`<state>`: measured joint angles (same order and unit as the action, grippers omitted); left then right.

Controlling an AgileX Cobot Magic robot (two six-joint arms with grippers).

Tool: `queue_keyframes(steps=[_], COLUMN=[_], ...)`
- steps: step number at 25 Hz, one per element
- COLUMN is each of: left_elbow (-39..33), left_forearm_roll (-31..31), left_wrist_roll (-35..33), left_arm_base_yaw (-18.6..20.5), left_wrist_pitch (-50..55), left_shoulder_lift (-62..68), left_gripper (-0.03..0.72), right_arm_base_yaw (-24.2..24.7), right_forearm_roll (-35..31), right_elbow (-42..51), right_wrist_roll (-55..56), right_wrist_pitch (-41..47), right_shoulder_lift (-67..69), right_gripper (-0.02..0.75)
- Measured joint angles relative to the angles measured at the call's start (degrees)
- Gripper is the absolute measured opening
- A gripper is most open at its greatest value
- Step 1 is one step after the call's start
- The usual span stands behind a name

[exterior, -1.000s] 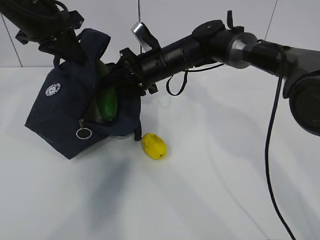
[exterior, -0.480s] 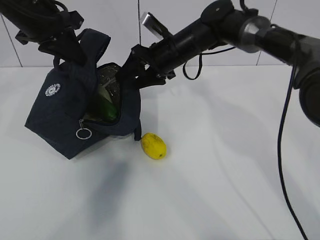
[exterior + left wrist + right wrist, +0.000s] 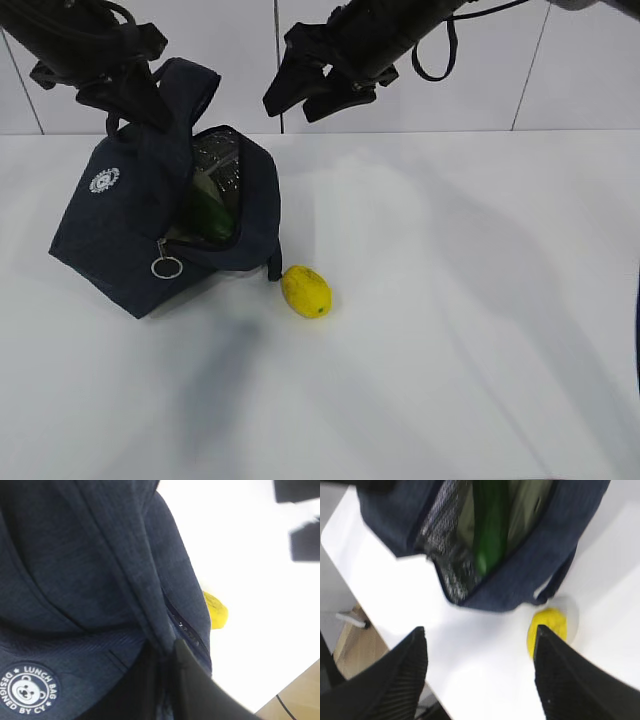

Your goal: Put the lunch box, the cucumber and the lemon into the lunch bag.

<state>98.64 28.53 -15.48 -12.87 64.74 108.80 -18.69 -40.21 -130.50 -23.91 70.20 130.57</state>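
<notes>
The navy lunch bag (image 3: 120, 220) stands tilted on the white table with its top open. My left gripper (image 3: 130, 92) is shut on its upper rim and holds it up; in the left wrist view the fingers (image 3: 187, 667) pinch the fabric. The cucumber (image 3: 210, 215) lies inside the bag (image 3: 490, 525), next to a pale green surface (image 3: 530, 505) that may be the lunch box lid. The lemon (image 3: 306, 291) (image 3: 215, 611) lies on the table just right of the bag (image 3: 547, 627). My right gripper (image 3: 297, 105) hangs open and empty to the right of the bag's mouth (image 3: 480, 630).
A silver ring pull (image 3: 167, 267) hangs at the bag's front. A white round logo (image 3: 104, 180) is on its side. The white table (image 3: 450, 300) stretches right of the lemon. A tiled wall (image 3: 230, 40) stands behind.
My right gripper has drawn back out of the bag's mouth, up and to the right, and stands open. The cucumber stays inside the bag. The left gripper and the lemon have not moved.
</notes>
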Motion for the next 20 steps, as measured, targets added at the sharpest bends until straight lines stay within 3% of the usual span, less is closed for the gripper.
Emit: queue_keyframes(steps=[11,15,20], left_elbow=[0.0,0.0,0.0], left_forearm_roll=[-0.1,-0.1,-0.1], left_wrist_roll=[-0.6,-0.9,-1.1], left_arm_base_yaw=[0.0,0.0,0.0], left_wrist_pitch=[0.3,0.7,1.1], left_shoulder_lift=[0.0,0.0,0.0], left_gripper=[0.015,0.015,0.015], right_arm_base_yaw=[-1.4,-3.1,-6.5], right_forearm_roll=[0.7,2.4,11.3], right_elbow=[29.7,39.6,46.3], right_wrist_roll=[-6.6,-8.6,-10.0], right_wrist_pitch=[-0.4,-5.6,-16.3], right_shoulder_lift=[-17.4,-18.8,-18.8], right_gripper=[0.495,0.494,0.494])
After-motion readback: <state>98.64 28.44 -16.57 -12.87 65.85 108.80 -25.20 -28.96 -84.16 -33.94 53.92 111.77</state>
